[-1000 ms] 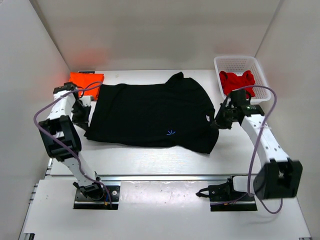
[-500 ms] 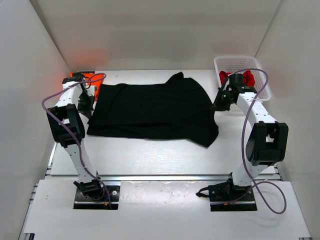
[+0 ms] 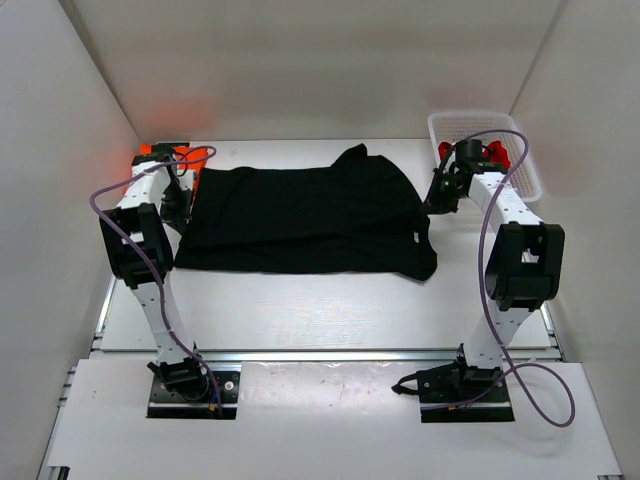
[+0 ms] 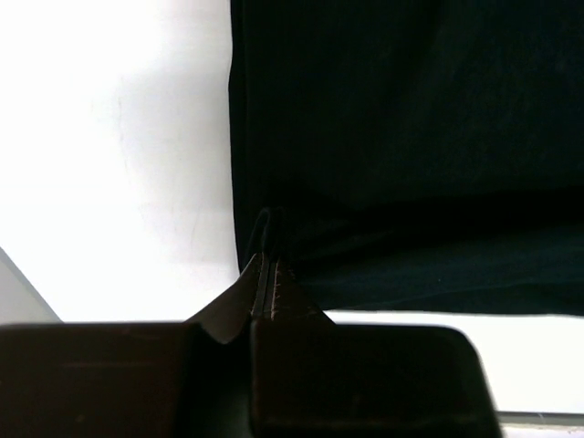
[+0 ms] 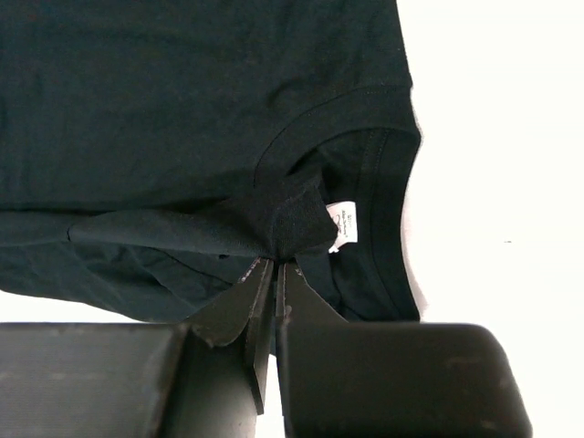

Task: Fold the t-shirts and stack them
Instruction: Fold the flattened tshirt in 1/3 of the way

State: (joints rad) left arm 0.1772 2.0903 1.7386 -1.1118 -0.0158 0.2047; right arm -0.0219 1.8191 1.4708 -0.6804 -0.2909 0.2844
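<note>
A: Where do we stand with the black t-shirt (image 3: 300,220)?

B: It lies spread across the middle of the table (image 3: 320,310), collar end to the right. The orange t-shirt (image 3: 150,152) sits at the far left corner, partly hidden behind our left arm (image 3: 135,235). The red t-shirt (image 3: 497,156) is bunched in the white mesh basket (image 3: 520,130) at the far right.

A: And our grip?

B: The left gripper (image 4: 265,274) is pinched together on a small loop of cloth at the shirt's left edge. The right gripper (image 5: 276,269) is clamped on a bunched tuck of black fabric just beside the collar (image 5: 394,210), near the white neck label (image 5: 341,224).

A: How do we expect it to handle?

B: Light and limp, we judge. It has no stiffness, so it will sag and crease wherever we leave it unsupported. Thin layers can slide out of a narrow pinch, or we may catch one layer only. Edges and seams are the best holds: the hem side on the left, the ribbed neckline on the right, level with each other so that the fold comes out straight.

A: The arms?

B: Both reach out to the far half of the table with elbows raised high. The right arm (image 3: 515,250) mirrors the left, and the wrists turn inward toward the shirt's two ends.
</note>
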